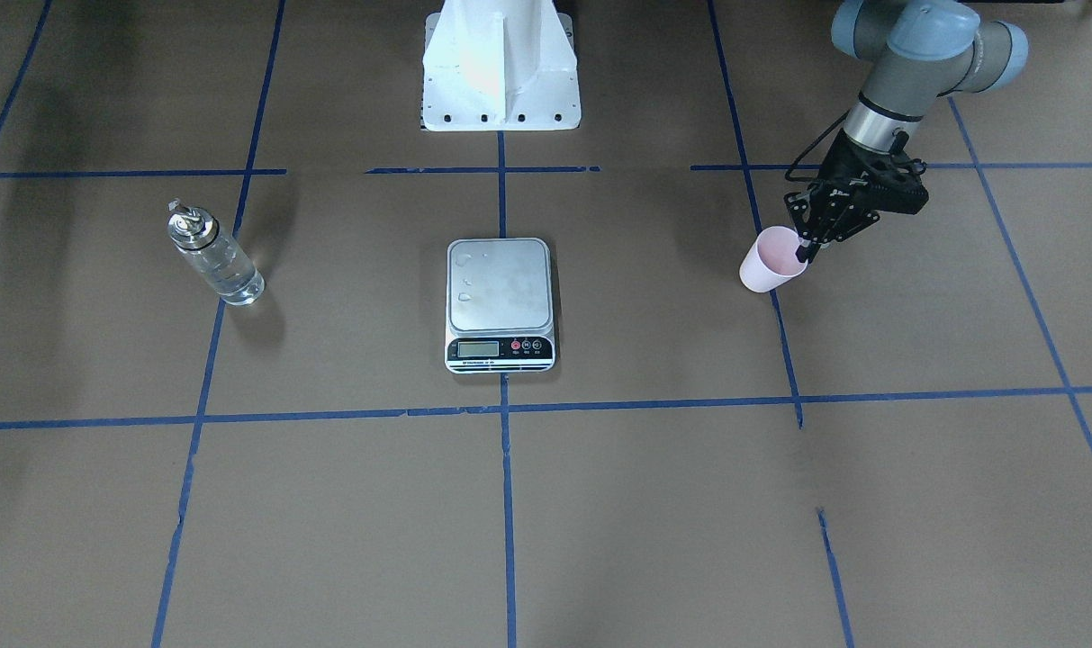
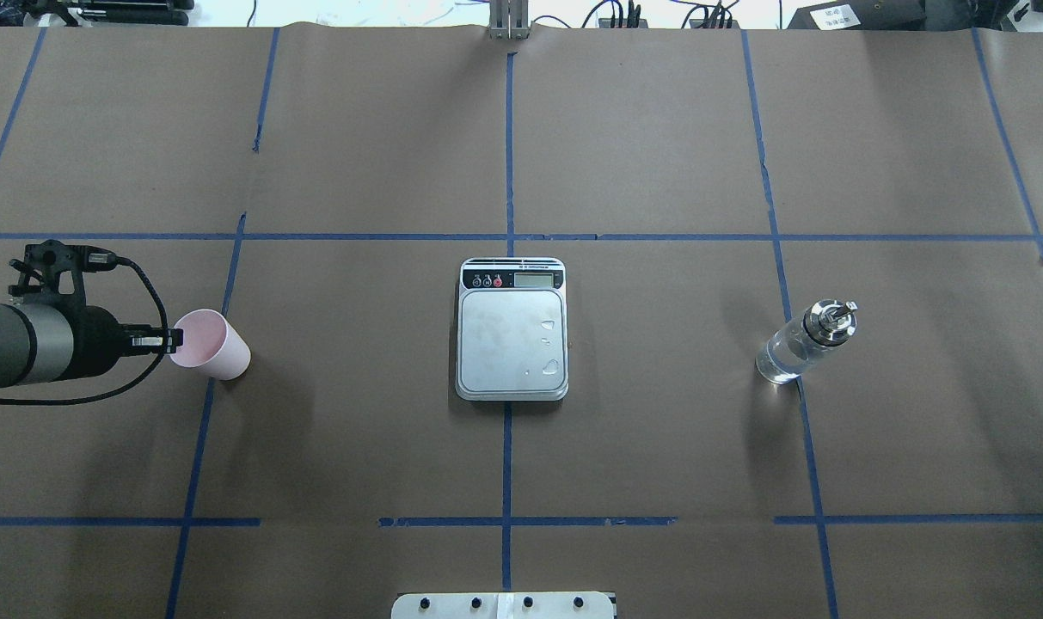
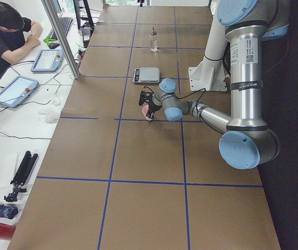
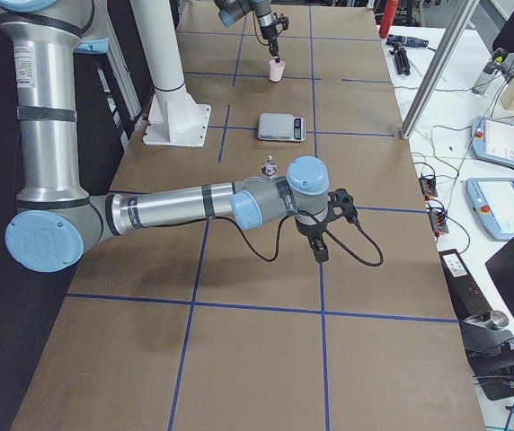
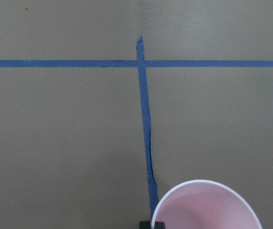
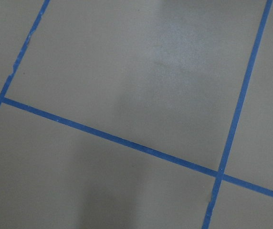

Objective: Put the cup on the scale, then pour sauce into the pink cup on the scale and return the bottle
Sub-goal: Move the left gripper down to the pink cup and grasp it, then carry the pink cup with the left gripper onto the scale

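Note:
The pale pink cup stands upright at the table's left side, apart from the scale. My left gripper reaches in low and is shut on the cup's rim. The left wrist view shows the cup's mouth and one fingertip outside the rim. The scale lies at the table's middle with a few droplets on its platform. The clear bottle stands upright on the right side. My right gripper hangs over bare table; I cannot tell whether it is open or shut.
The white robot base stands behind the scale. Blue tape lines grid the brown paper. A side bench with tablets, a seated person and a metal post lie beyond the table's far edge.

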`<act>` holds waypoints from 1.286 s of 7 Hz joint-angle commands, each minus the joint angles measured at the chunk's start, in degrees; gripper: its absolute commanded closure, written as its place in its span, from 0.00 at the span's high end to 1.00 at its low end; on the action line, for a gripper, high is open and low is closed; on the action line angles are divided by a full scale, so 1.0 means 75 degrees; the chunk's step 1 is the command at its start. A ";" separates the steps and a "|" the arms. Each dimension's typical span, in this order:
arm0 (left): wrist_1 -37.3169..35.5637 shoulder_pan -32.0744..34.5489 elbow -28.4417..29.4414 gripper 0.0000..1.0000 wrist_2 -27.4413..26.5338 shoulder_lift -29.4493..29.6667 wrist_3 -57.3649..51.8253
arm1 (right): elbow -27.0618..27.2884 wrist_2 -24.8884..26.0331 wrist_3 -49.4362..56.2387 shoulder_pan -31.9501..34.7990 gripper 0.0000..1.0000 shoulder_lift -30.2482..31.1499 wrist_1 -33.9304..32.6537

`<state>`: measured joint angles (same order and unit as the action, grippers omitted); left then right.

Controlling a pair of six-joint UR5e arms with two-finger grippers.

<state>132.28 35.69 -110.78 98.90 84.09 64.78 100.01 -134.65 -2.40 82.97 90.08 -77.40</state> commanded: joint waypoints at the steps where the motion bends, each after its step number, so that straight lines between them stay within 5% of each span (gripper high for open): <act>1: -0.0058 0.0000 -0.0286 0.00 0.0043 0.0095 -0.0035 | 0.0001 0.0000 0.0003 0.0000 1.00 0.0001 0.0007; 3: -0.1282 -0.0012 -0.0557 0.00 -0.0247 0.1155 0.0302 | 0.0001 0.0000 0.0004 0.0000 1.00 0.0001 0.0007; 4: -0.2391 -0.0117 -0.0558 0.00 -0.0887 0.2230 0.0618 | 0.0001 0.0000 -0.0008 0.0000 1.00 0.0001 0.0007; 6: -0.4982 -0.0549 -0.0464 0.00 -0.0999 0.4528 0.0784 | 0.0013 0.0000 -0.0008 0.0000 1.00 0.0001 0.0007; 9: -0.4981 -0.1440 0.0925 0.00 -0.1690 0.5929 0.1289 | 0.0013 0.0000 -0.0008 0.0000 1.00 -0.0023 0.0007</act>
<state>94.87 26.90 -108.57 87.91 124.70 73.89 100.10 -134.65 -2.46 82.97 89.97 -77.34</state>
